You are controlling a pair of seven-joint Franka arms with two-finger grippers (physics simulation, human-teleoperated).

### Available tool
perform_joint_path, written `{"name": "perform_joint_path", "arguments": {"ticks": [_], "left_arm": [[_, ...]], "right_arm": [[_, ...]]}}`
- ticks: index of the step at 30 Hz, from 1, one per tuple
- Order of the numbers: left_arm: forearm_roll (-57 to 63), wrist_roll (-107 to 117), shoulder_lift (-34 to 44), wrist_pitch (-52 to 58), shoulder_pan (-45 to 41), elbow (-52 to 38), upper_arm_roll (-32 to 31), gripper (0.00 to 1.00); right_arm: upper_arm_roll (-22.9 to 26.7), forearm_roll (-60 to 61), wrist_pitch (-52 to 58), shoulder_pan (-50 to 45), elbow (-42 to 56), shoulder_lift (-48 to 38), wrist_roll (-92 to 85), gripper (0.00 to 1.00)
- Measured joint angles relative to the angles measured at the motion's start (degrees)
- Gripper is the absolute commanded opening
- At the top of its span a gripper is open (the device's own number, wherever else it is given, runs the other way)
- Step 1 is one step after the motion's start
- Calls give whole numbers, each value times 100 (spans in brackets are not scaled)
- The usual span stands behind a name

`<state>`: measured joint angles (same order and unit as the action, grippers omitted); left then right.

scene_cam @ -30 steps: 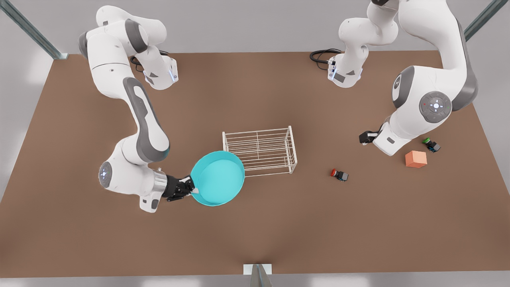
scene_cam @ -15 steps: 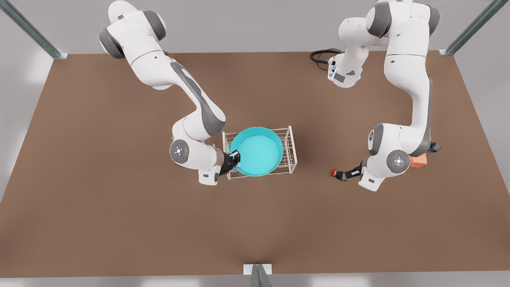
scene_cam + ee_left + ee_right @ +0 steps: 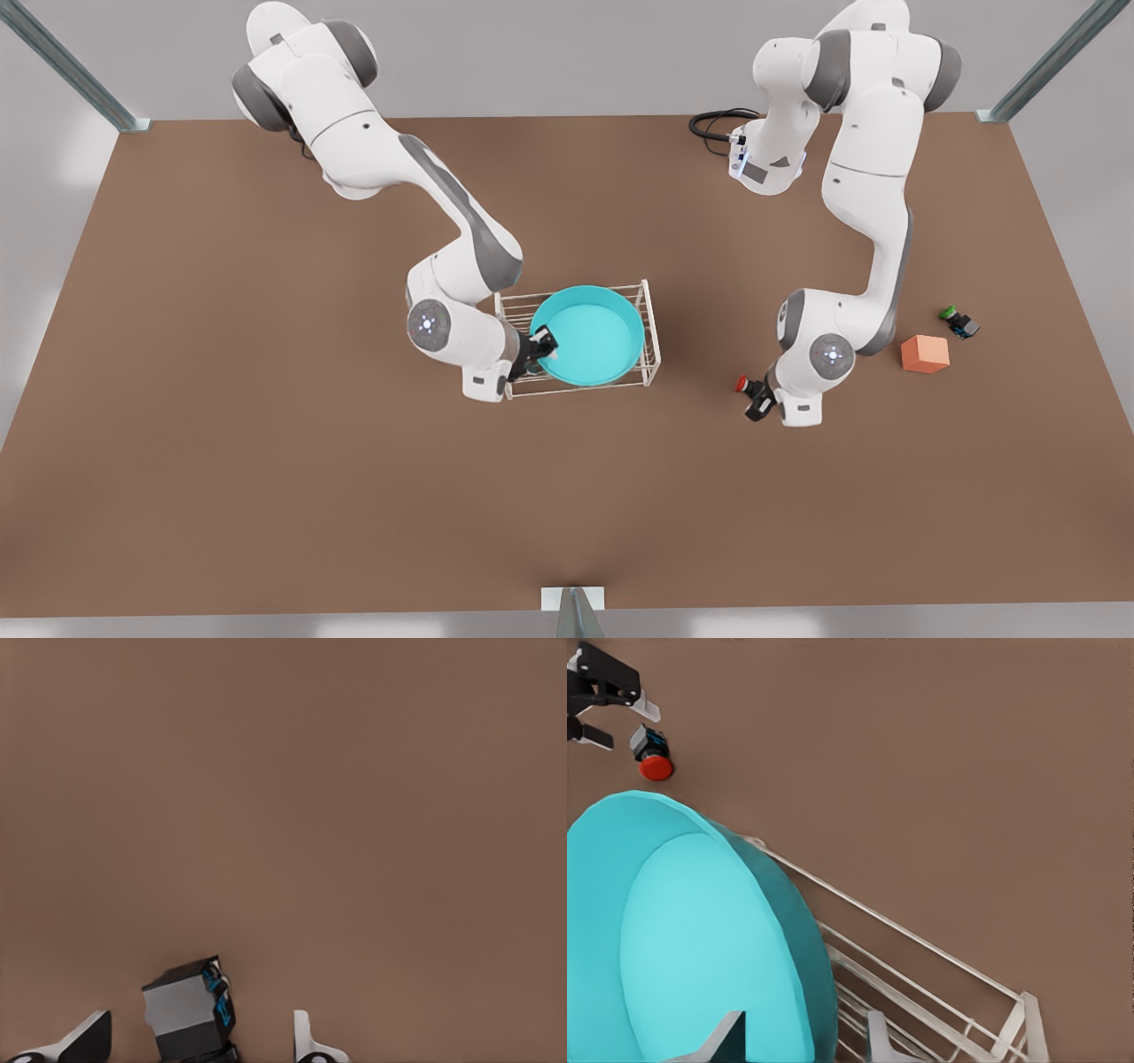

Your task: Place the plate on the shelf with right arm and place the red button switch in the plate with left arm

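Plate [image 3: 595,341] gripped over shelf [image 3: 651,341], switch [image 3: 742,384] straddled

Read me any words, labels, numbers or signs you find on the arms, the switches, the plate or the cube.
None can be read.
Red button switch: blue marks on its body, too blurred to read.
Green button switch: too small to tell.
Plate, orange cube: plain.
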<state>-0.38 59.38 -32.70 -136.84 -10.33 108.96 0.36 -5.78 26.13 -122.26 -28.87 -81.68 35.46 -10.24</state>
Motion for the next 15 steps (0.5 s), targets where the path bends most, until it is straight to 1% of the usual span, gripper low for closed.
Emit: {"name": "perform_joint_path", "arguments": {"ticks": [4, 6, 7, 9, 12, 13, 14, 15], "left_arm": [[-1, 527, 0, -116, 6, 110, 8, 100], [3, 749, -14, -154, 2, 117, 8, 100], [8, 843, -38, -169, 3, 118, 8, 100], [17, 998, -91, -194, 4, 119, 8, 100], [26, 1190, -163, -232, 4, 119, 8, 100], [30, 1247, -176, -243, 4, 116, 8, 79], [33, 1302, -182, -251, 4, 113, 8, 68], [36, 1354, -186, -256, 4, 112, 8, 67]], "right_arm": [[11, -17, 39, 104, 7, -317, 104, 100], [34, -67, 162, 362, 6, -582, 149, 100], [48, -244, 299, 552, 17, -720, 168, 100], [92, -966, 763, 1091, 55, -891, 204, 100], [454, -2030, 1707, 1959, 111, -932, 240, 100], [512, -2355, 1980, 2212, 147, -1029, 249, 100], [576, -2678, 2258, 2413, 142, -1206, 262, 100], [610, -2944, 2519, 2542, 113, -1452, 273, 100]]}}
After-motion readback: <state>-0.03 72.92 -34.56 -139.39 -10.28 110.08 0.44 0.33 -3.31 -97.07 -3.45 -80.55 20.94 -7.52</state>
